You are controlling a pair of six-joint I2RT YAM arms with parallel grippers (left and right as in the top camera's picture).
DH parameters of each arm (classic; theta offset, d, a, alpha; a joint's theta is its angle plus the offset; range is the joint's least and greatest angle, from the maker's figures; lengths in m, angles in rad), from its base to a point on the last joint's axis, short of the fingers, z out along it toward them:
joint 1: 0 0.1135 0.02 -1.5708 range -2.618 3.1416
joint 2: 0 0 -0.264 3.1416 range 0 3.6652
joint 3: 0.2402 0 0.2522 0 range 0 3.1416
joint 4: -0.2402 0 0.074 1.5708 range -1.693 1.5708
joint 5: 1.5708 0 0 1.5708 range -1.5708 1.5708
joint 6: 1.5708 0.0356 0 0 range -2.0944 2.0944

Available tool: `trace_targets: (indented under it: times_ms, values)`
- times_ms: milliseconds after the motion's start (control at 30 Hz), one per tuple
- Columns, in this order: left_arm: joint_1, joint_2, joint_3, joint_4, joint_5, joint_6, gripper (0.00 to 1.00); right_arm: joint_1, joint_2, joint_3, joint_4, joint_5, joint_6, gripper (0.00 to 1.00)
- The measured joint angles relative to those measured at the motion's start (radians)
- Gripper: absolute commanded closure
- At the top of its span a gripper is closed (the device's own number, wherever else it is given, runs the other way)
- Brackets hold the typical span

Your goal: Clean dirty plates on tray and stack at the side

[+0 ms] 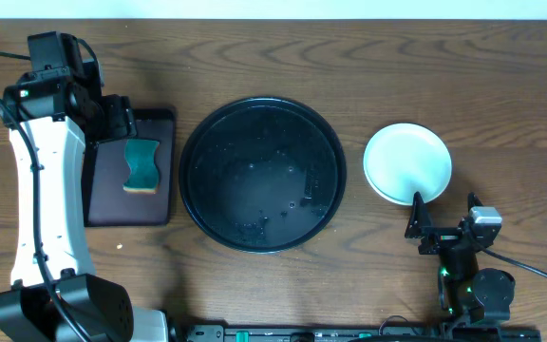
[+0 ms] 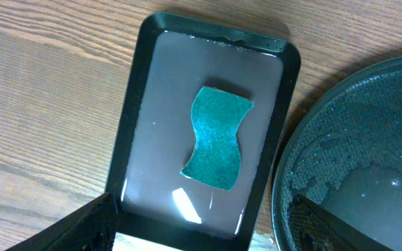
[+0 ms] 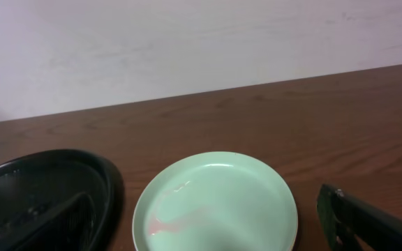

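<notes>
One pale mint plate (image 1: 407, 163) can be counted. It lies flat on the wooden table (image 1: 349, 57), to the right of the round black tray (image 1: 254, 180) and just clear of its rim. The right wrist view shows a faint red smear on the near left part of its face. Whether more plates lie stacked beneath it cannot be told from any view.

The single black tray sits mid-table, its glossy floor covered in droplets and a thin film of water.

The right gripper (image 1: 443, 211) rests just below the plate with its two fingers spread wide apart and nothing between them. One fingertip (image 1: 416, 211) reaches close to the plate's lower edge. In the wrist view the two fingers frame the plate from either side without touching it.

To the left of the black tray, close beside it, lies one rectangular dark maroon tray (image 1: 103, 204) with a shiny, wet-looking floor. One hourglass-shaped sponge (image 1: 141, 163) lies in it, teal scouring face up, with a yellow layer showing along its lower edge.

The left gripper (image 1: 120, 116) hangs over the far end of the maroon tray. Its two fingers are spread wide and clear of the sponge, gripping nothing.
</notes>
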Motion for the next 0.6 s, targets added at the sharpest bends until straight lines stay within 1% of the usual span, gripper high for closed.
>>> trace_targets:
  times_ms: [167, 233, 367, 433, 600]
  values:
    - [0.0, 0.0, 0.0, -0.026, 0.002, 0.0, 0.21, 0.0, 0.0, 0.0, 0.0, 0.0, 0.0, 0.01]
    - [-0.001, -0.001, -0.002, 0.0, 0.009, 0.0, 0.21, 0.0, 0.0, 0.0, 0.0, 0.0, 0.0, 0.01]
    - [-0.011, -0.033, -0.05, 0.161, 0.056, 0.0, 0.21, 0.0, 0.0, 0.0, 0.0, 0.0, 0.0, 0.01]
    - [-0.024, -0.088, -0.119, 0.274, 0.077, 0.0, 0.21, 0.0, 0.0, 0.0, 0.0, 0.0, 0.0, 0.01]
    - [-0.075, -0.357, -0.382, 0.579, 0.113, 0.0, 0.21, 0.0, -0.001, 0.0, 0.0, 0.0, 0.0, 0.01]
